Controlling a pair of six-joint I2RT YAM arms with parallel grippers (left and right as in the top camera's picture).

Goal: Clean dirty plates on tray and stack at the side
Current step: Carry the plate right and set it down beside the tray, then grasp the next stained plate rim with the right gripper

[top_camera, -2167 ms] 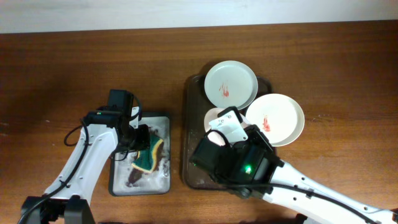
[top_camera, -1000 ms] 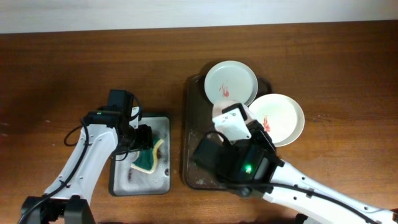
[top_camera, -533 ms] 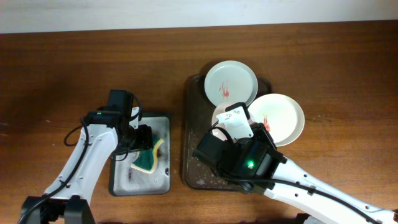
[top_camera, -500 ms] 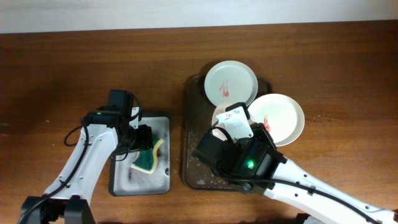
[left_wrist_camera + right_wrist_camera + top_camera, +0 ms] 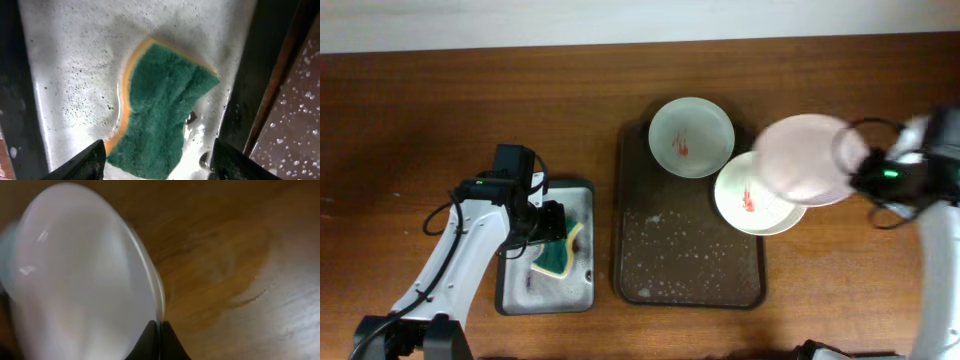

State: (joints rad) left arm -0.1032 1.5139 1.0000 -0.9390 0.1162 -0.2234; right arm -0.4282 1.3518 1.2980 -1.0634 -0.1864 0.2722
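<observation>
My right gripper (image 5: 855,178) is shut on the rim of a clean white plate (image 5: 803,158) and holds it in the air at the right, over the table and part of another plate; the wrist view shows my jaws (image 5: 160,335) pinching its edge (image 5: 85,295). Two dirty plates with red smears stay on the dark tray (image 5: 685,260): one at the back (image 5: 691,137), one at the right edge (image 5: 750,200). My left gripper (image 5: 157,160) is open over the green and yellow sponge (image 5: 162,115), also seen from overhead (image 5: 556,255).
The sponge lies in a wet metal pan (image 5: 515,290) left of the tray. The tray's front half is bare with soap suds on it. Bare wood table (image 5: 880,280) lies to the right of the tray.
My right arm has swung from over the tray far to the right, carrying the clean plate with it. The left arm and sponge have not moved.
</observation>
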